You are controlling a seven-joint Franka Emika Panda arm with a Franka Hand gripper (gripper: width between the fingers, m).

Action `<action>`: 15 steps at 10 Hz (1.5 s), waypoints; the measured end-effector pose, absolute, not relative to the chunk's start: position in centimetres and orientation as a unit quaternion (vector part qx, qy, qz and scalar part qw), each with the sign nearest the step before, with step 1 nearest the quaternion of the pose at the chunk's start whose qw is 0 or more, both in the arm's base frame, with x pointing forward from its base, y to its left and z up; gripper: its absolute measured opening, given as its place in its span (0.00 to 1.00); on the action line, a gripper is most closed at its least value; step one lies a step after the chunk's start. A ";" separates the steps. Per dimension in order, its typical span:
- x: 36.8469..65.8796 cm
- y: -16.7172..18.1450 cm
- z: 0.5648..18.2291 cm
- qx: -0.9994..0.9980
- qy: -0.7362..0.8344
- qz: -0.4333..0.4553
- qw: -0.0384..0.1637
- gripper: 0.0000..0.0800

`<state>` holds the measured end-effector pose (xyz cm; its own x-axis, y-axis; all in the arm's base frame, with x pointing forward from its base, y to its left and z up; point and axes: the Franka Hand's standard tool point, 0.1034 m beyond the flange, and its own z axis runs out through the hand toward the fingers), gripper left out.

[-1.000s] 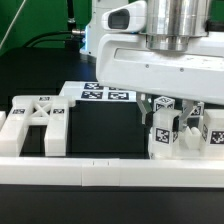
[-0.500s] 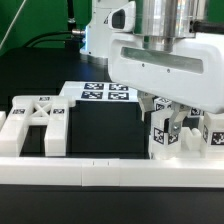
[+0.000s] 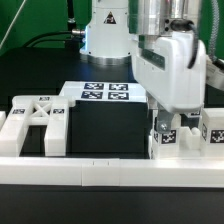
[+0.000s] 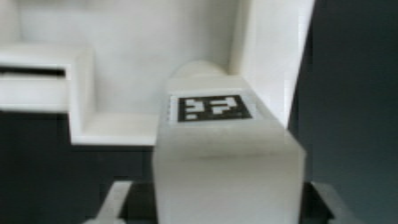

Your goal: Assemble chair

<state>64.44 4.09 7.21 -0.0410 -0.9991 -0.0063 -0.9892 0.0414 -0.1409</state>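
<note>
A blocky white chair leg point(image 3: 165, 138) with square tags stands upright at the exterior view's right, just behind the front rail. My gripper point(image 3: 166, 114) comes down over its top, and the hand hides the leg's upper part. In the wrist view the leg point(image 4: 217, 135) fills the middle, with a tag on its face, and my gripper point(image 4: 222, 205) has one finger against each side of it. The X-braced panel point(image 3: 36, 120) lies flat at the exterior view's left, far from the gripper.
The marker board point(image 3: 104, 93) lies flat behind the middle. A long low white rail point(image 3: 100, 172) runs along the front. More white tagged parts point(image 3: 211, 130) stand close to the right of the leg. The robot base point(image 3: 108, 35) is at the back.
The hand has turned about its vertical axis, from broadside to narrow, and has barely changed place. The leg under it is still upright and at the same height.
</note>
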 end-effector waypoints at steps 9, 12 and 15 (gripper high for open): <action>64.2 3.8 7.4 -0.779 0.625 -0.036 0.029 0.79; 64.5 4.3 7.7 -0.851 0.524 -0.028 0.016 0.81; 64.5 4.2 7.6 -0.906 0.421 -0.030 0.011 0.81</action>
<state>64.52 4.16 7.64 0.6429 -0.7646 0.0456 -0.7633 -0.6445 -0.0452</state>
